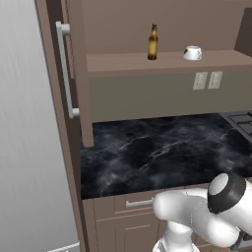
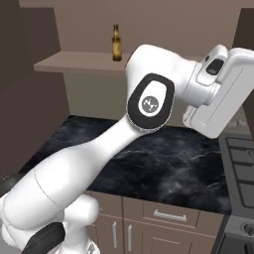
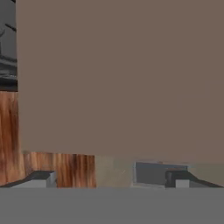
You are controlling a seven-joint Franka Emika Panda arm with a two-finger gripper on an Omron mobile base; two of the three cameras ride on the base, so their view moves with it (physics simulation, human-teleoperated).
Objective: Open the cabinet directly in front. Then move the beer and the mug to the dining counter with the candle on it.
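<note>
My jaws [image 3: 109, 179] stood wide apart, gripping nothing, close before a plain brown panel. The beer [image 1: 153, 43] stood upright on the open cabinet [image 1: 167, 61] shelf, the mug [image 1: 192, 52] near its right.

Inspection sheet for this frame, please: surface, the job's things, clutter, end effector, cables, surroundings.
surface: black marble worktop with white veins, over brown drawer fronts.
job's things: cabinet open, its door swung out to the left with a long silver bar handle; beer upright on the cabinet shelf; mug on the same shelf, apart from the bottle, to its right.
clutter: nothing seen.
end effector: end effector open, nothing between its tips; a plain brown panel close ahead in the hand view.
cables: nothing seen.
surroundings: two wall outlets under the shelf; stove at the right edge of the worktop.
</note>
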